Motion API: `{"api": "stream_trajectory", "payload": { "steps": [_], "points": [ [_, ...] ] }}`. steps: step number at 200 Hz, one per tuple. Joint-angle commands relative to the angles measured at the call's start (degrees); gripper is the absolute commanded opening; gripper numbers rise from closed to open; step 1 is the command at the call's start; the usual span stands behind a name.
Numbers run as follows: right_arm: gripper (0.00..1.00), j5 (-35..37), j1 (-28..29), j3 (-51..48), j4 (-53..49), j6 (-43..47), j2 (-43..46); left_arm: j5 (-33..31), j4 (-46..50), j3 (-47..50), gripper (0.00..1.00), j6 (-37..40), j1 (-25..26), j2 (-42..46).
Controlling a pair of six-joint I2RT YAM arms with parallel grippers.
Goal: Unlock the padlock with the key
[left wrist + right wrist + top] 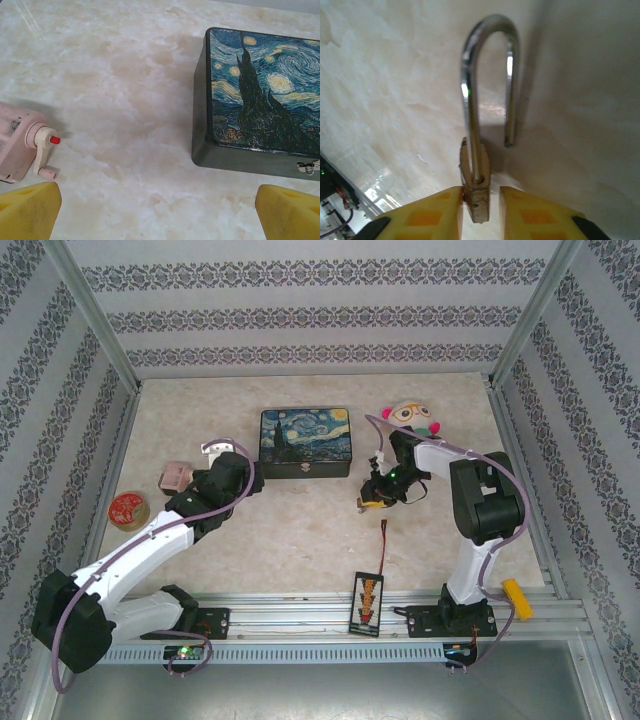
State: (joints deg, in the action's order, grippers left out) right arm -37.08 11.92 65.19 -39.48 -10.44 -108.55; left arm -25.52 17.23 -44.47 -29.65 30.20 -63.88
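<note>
The padlock [479,197] is a small brass body with a silvery shackle [470,90]. It stands between the yellow pads of my right gripper [481,210]. The shackle's free end hangs out of the body, so the lock is open. The left pad [440,210] touches the body, and a narrow gap separates the right pad from it. From above, the right gripper [375,498] sits low over the table, right of the painted box [305,442]. My left gripper [160,215] is wide open over bare table by the box's left end [200,145]. The key is hidden.
A pink hand-crank device [20,142] lies left of the left gripper. On the table are a red round tin [129,509] at the far left and a plush toy [410,417] behind the right arm. A black rack [366,602] and a yellow brush [517,598] lie at the near edge.
</note>
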Motion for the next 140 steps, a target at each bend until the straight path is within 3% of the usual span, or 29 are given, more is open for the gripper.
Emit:
{"api": "stream_trajectory", "payload": {
  "steps": [1, 40, 140],
  "points": [
    [0.30, 3.48, -1.07, 1.36, -1.67, 0.34, -1.05, -0.93, -0.83, 0.46, 0.99, -1.20, -0.85, 1.51],
    [0.40, 6.57, -1.81, 1.68, -2.61, -0.11, 1.58, -1.96, -0.18, 1.00, 0.99, -1.30, -1.00, 3.53],
    [0.44, 14.90, -2.18, 0.13, -4.11, -2.66, 17.87, -7.72, 2.68, 4.23, 0.99, -0.70, -1.54, 12.52]
  ]
}}
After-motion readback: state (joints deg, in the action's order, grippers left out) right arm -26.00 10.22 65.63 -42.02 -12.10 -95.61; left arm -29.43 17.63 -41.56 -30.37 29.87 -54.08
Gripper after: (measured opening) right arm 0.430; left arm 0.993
